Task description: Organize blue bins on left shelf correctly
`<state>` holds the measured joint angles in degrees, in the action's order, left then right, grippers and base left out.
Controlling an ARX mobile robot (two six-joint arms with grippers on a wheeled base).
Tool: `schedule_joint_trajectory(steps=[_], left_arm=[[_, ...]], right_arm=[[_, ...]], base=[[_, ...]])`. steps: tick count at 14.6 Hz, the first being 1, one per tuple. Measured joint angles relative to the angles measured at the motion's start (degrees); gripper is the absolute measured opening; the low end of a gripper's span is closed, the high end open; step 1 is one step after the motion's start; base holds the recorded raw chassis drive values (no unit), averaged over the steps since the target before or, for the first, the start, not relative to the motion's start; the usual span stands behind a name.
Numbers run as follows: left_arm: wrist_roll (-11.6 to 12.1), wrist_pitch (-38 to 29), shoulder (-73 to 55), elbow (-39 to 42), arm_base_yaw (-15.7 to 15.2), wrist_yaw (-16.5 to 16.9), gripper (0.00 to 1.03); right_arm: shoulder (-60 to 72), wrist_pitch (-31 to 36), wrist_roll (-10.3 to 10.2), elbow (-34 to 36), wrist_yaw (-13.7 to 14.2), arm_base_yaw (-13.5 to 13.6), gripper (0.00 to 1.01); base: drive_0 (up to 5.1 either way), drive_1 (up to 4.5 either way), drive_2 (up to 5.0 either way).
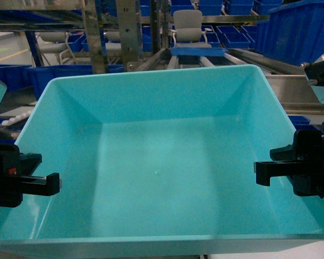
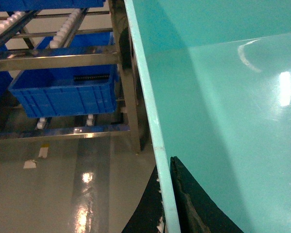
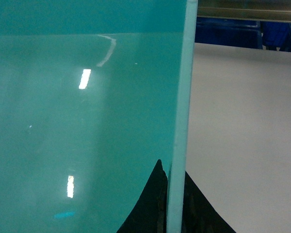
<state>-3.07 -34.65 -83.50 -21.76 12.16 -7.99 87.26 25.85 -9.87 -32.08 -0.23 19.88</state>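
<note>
Steel left shelf [image 1: 105, 32] fills the frame's top, dark blue bins [image 1: 297, 27] behind. At lower left my left gripper [image 1: 49, 184] pinches the aqua tub [image 1: 167, 162] rim; lower right, right gripper [image 1: 263, 172] likewise. Carrying step, I judge; next I slide it level onto a tier.

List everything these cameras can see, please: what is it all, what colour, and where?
Turquoise tub: one, aqua, empty, filling the middle of the head view, held between both grippers.
Steel rack: one, shiny silver, behind and left of the tub, with white rollers on its rails.
Dark blue bins: several, royal blue, on the rack's tiers; exact count unclear.
Chairs: three, pale grey, far behind the rack.
Floor: grey, glossy, below the tub.
Left gripper: one, black, clamped on the tub's left rim.
Right gripper: one, black, clamped on the tub's right rim.
</note>
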Motion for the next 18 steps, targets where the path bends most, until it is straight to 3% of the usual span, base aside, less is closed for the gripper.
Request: schedule_joint_trajectory(steps=[18], left_arm=[[0.0, 0.09, 0.0, 0.0, 0.0, 0.0, 0.02]], right_arm=[[0.0, 0.0, 0.0, 0.0, 0.0, 0.0, 0.02]], base=[[-4.8, 3.6, 1.2]])
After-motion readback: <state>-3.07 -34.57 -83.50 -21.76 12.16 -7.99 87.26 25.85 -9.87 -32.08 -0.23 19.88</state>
